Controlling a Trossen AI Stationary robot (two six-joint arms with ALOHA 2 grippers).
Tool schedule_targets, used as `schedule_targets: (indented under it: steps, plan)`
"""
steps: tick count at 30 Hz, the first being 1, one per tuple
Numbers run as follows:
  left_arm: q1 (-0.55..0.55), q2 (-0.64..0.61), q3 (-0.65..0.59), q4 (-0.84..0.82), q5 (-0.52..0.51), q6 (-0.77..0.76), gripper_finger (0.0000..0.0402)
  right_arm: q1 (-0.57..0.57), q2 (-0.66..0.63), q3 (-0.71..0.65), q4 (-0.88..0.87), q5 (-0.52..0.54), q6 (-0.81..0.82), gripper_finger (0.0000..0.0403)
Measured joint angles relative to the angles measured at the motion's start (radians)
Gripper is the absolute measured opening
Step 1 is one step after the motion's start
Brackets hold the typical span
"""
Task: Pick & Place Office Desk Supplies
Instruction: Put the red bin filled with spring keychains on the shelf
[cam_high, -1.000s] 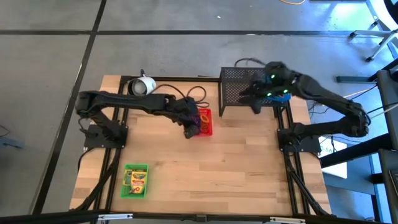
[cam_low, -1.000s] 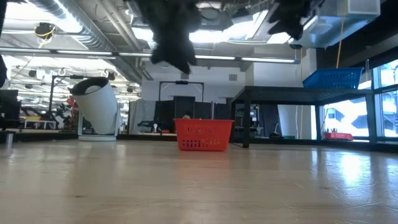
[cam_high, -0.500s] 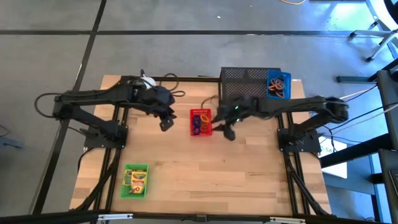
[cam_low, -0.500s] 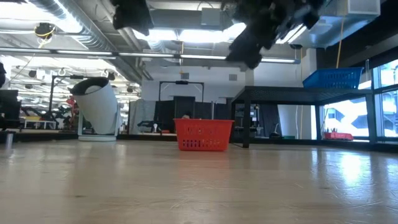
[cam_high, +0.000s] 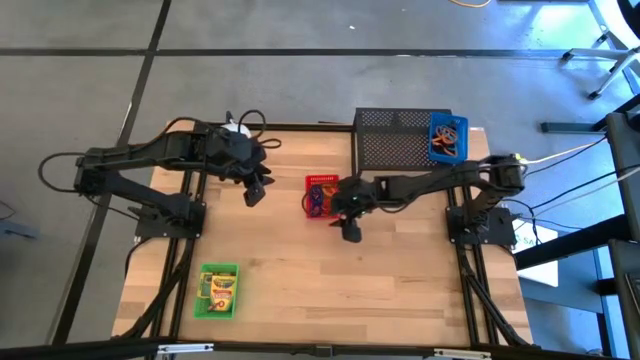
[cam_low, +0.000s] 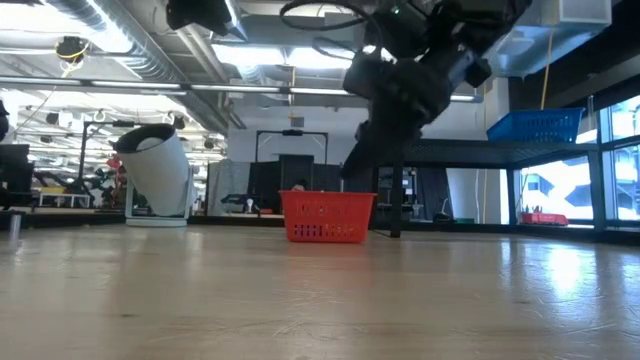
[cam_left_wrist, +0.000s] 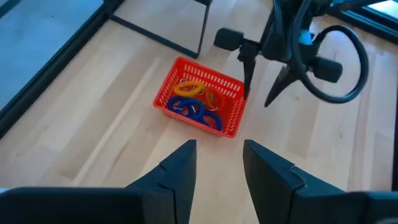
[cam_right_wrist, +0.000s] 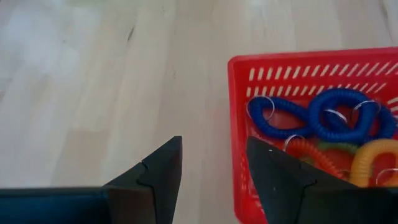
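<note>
1. A pale wooden table (cam_high: 300, 290) stands on a grey floor; across it at table height an open workshop hall shows behind.
2. The red tray (cam_high: 321, 196) sits near the table's middle, toward the far side, holding blue, orange and yellow coiled loops (cam_left_wrist: 193, 102). Its long axis runs near-to-far in the overhead view.
3. The right gripper (cam_high: 351, 228) hangs just right of the tray's near right corner, apart from it. Its fingers (cam_right_wrist: 280, 174) stand parted with nothing between them; the wrist view has the tray's near wall just ahead and to one side of the gap.
4. The left gripper (cam_high: 255, 192) hovers left of the tray, clearly farther off, fingers (cam_left_wrist: 180, 171) released and empty, pointing toward the tray.
5. The right arm looks the nearer one for a grasp: the tray's rim lies a short way left and far of its jaws, so a small shift that way seems needed.
6. A blue tray (cam_high: 447, 137) with loops rests on the black mesh rack (cam_high: 395, 140), far right; a green tray (cam_high: 218, 291) with yellow-green boxes lies near left.
</note>
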Motion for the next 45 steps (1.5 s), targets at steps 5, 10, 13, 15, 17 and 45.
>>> schedule_targets:
  steps: [5,10,13,15,17,45]
  plan:
    - [0.000,-0.001,0.000,-0.015,-0.001,0.000,0.0125,0.008,0.060,0.000,0.043,0.050,-0.009,0.0180]
    - [0.000,-0.001,0.000,-0.015,-0.003,0.000,0.0125,0.008,0.091,0.002,0.044,0.132,-0.011,0.0175]
    - [0.000,-0.001,0.000,-0.015,-0.003,0.008,0.0124,0.008,0.091,0.003,0.038,0.134,-0.030,0.0151]
    - [0.000,-0.001,0.000,-0.015,-0.004,0.027,0.0123,0.009,0.091,0.003,0.036,0.147,-0.033,0.0123]
    - [0.000,-0.001,0.000,-0.015,-0.004,0.044,0.0123,0.009,0.091,0.003,0.030,0.153,-0.033,0.0089]
    - [0.000,-0.001,0.000,-0.015,-0.071,0.030,0.0116,-0.005,-0.097,0.413,-0.421,0.157,-0.377,0.0011]
